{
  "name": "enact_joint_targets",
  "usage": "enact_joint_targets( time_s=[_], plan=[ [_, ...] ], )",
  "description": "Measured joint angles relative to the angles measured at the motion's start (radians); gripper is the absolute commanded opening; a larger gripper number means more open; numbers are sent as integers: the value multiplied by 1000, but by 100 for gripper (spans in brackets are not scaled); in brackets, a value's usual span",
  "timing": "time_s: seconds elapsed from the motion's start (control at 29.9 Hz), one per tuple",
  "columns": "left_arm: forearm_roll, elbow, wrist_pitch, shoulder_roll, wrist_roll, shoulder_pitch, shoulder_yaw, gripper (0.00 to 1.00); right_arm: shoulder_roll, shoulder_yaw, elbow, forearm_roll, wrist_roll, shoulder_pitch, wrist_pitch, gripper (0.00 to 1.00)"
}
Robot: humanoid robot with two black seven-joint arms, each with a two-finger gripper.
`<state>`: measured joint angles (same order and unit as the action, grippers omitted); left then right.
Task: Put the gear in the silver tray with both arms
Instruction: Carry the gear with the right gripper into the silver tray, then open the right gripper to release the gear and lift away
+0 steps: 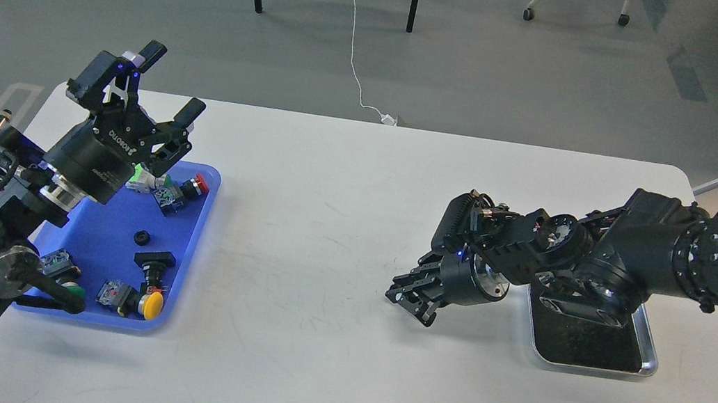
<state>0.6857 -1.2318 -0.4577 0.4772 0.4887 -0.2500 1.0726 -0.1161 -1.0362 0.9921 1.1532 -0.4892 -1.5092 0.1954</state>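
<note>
Hovering wide open at upper left, the left end effector [161, 86] stayed still; the right end effector's [408, 300] aperture was indiscernible beside the silver tray [649, 362].

White desk [339, 241]. Left pincer [168, 87] raised over blue tray's [107, 243] far end, fingers spread, holding nothing. Blue tray holds push buttons and a small black gear [142, 238]. Right pincer [407, 297] low over desk, just left of silver tray [649, 358]; finger gap unclear. Right arm covers the silver tray's far part.
</note>
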Motion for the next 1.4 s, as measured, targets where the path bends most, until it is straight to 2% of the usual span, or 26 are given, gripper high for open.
enact_joint_targets(
  time_s=[0.2,0.4,0.6,0.84,0.97,1.04,1.1,1.17,1.24,1.4],
  plan=[
    [0,0,-1,8,0,0,-2,98,-265,-3,90,38,1,-105,0,14],
    [0,0,-5,6,0,0,-4,98,-472,-6,61,169,1,-55,-2,14],
    [0,0,-8,5,0,0,-8,98,-481,17,-96,177,1,102,-3,15],
    [3,2,-9,4,0,-2,-18,98,-373,82,-232,169,0,227,-6,19],
    [3,2,-7,3,0,-2,-19,98,-360,85,-241,166,0,236,-7,34],
    [3,2,-7,5,0,-2,-19,98,-360,85,-242,163,0,238,-7,51],
    [3,2,-7,7,0,-2,-19,98,-363,85,-242,161,0,239,-7,76],
    [3,2,-7,8,0,-2,-19,98,-369,85,-238,156,0,239,-7,89],
    [3,2,-7,8,0,-3,-19,98,-376,88,-231,147,0,232,-6,94],
    [3,1,-7,9,0,-3,-18,98,-436,183,-192,127,0,206,1,97]
  ],
)
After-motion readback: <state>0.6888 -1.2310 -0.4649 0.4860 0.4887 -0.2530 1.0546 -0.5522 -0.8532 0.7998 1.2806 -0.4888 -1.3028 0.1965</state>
